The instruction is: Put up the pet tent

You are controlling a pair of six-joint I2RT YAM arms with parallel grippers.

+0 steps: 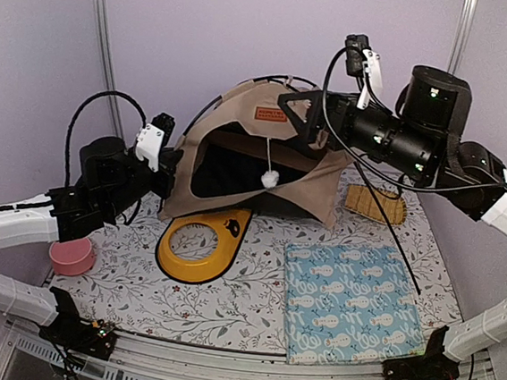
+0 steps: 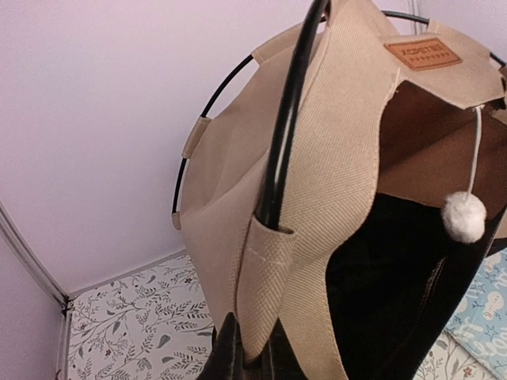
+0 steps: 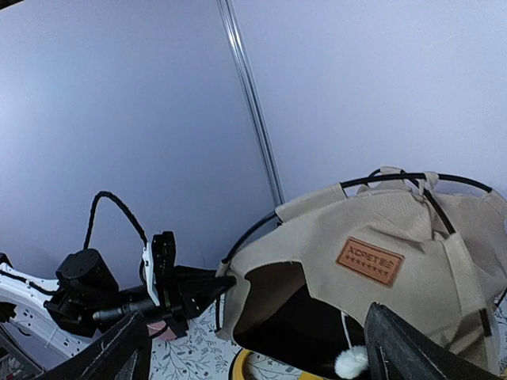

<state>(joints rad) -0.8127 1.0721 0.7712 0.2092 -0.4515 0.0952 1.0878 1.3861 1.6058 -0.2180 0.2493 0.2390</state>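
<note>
The pet tent (image 1: 240, 139) is held up over the back middle of the table, beige fabric on thin black crossing poles, with a brown label (image 1: 270, 114), a black lining and a white pom-pom (image 1: 270, 179) hanging in its opening. My left gripper (image 1: 171, 169) is shut on the tent's lower left corner. In the left wrist view (image 2: 253, 358) the fingers pinch the fabric pocket that holds a black pole's (image 2: 285, 119) end. My right gripper (image 1: 298, 121) is open beside the tent's top right. In the right wrist view (image 3: 257, 317) its fingers (image 3: 119, 352) spread wide with nothing between them.
A yellow oval bowl tray (image 1: 201, 248) lies in front of the tent. A pink bowl (image 1: 72, 256) sits at the left edge. A light blue patterned mat (image 1: 350, 303) lies at front right, with a woven tan piece (image 1: 375, 204) behind it. A thin black rod (image 1: 400, 251) slants over the mat.
</note>
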